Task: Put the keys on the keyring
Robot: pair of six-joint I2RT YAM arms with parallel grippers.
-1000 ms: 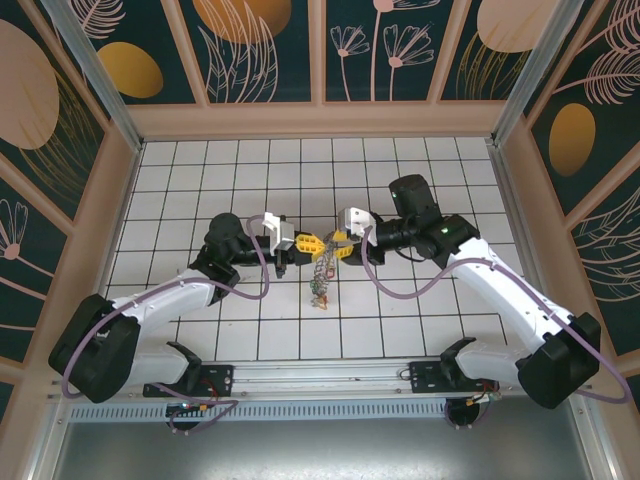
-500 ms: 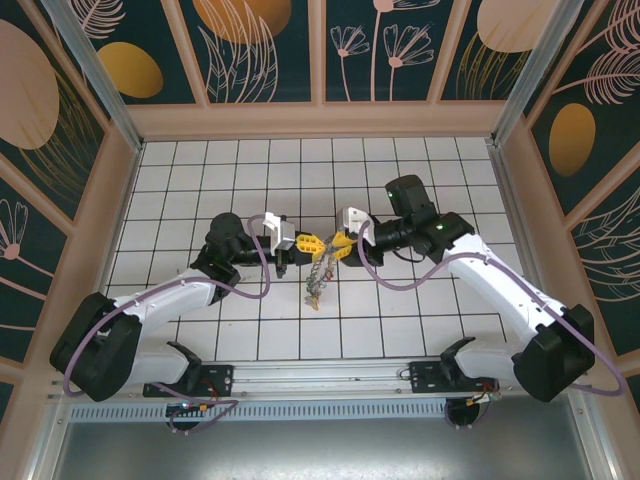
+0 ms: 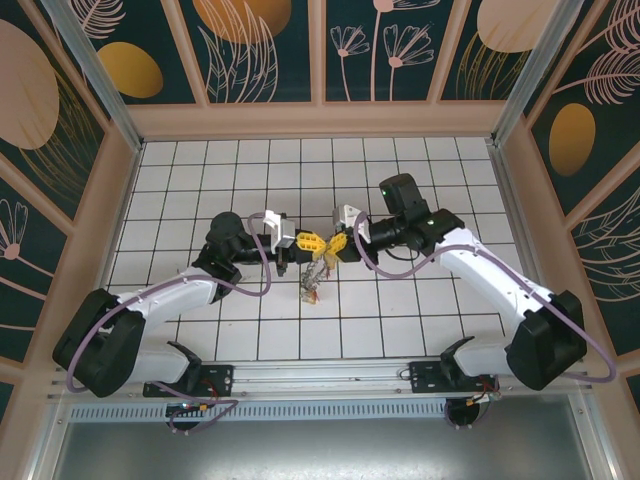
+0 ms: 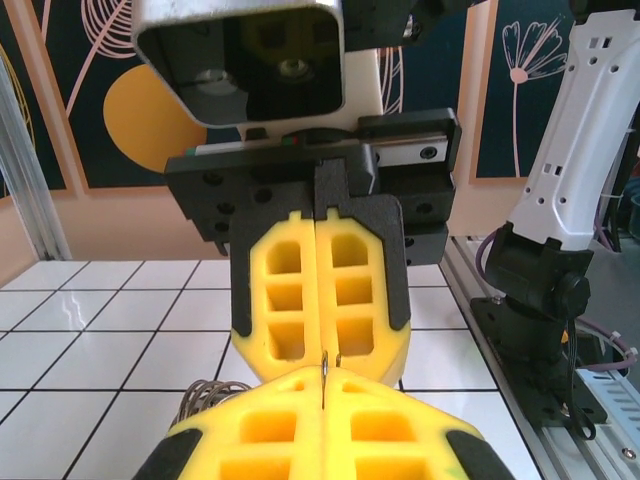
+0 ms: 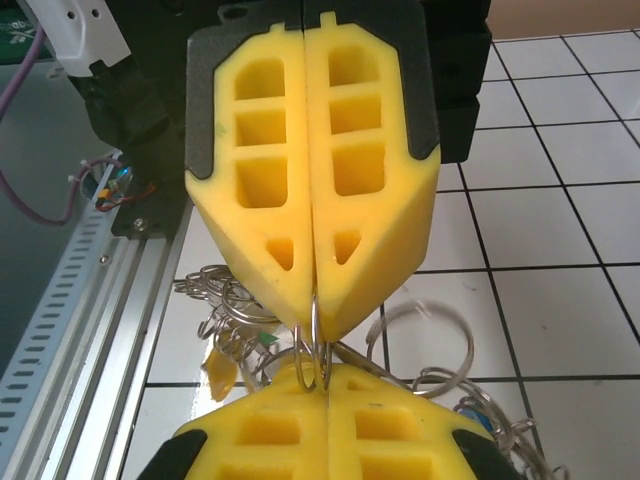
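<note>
My two grippers meet tip to tip above the middle of the table. The left gripper (image 3: pixel 305 241) (image 4: pixel 323 374) is shut on a thin wire loop. Facing it, the right gripper (image 3: pixel 338 244) (image 5: pixel 327 376) is shut on the same silver wire loops of the keyring (image 5: pixel 318 343). A larger wire ring (image 5: pixel 420 338) hangs blurred to the right. The keys (image 3: pixel 312 284) dangle below in a tangle of small rings. A yellow key head (image 5: pixel 218 372), a green bit (image 5: pixel 265 341) and a blue one (image 5: pixel 482 412) show among them.
The white tiled table (image 3: pixel 420 300) lies under both arms, with wooden walls around it. A metal rail (image 3: pixel 320 375) and the arm bases run along the near edge. The right arm's base (image 4: pixel 535 300) stands beside the rail.
The right gripper has shut onto the wire loops and edged left towards the left gripper. The hanging bunch of keys has swung slightly left with it.
</note>
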